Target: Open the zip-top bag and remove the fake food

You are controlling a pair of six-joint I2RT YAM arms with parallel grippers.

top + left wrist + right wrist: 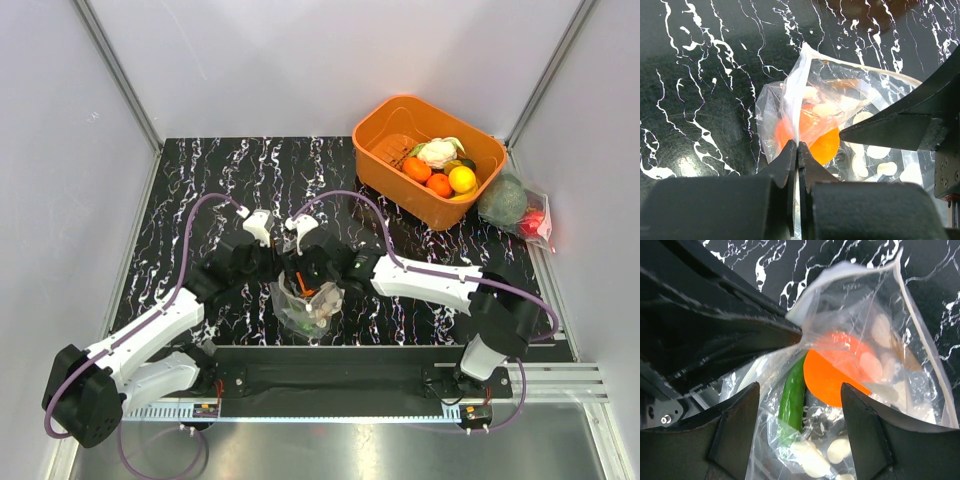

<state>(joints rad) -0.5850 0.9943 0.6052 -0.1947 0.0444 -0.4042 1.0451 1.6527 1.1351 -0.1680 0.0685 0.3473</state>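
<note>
Top external view puts the zip-top bag (305, 308) off the counter (200, 190), hung between your two arms just ahead of their bases. It sits well apart from the orange basket (392, 190) in the far right corner. The lift looks deliberate: with the bag in the air, its weight drags the film down and the mouth faces up towards the claws, so one side can be pinned while the other works.

In the left wrist view, your left claw (797, 147) is pressed fully together on a thin fold of the bag's clear film, near one top corner. That pinch seems to carry the whole bag. The fake food (824, 146) sags in a clump just beyond the tips.

In the right wrist view, your right claw (799, 387) is spread wide, both fingers over the mouth of the bag, and it grips nothing. I cannot tell whether either finger is brushing the plastic. Between those fingers you see the orange fruit (832, 375) and the long green vegetable (792, 400), both inside the film. The white top strip curls apart at the upper edge, so the mouth looks at least partly open.

None of the food is out yet.
</note>
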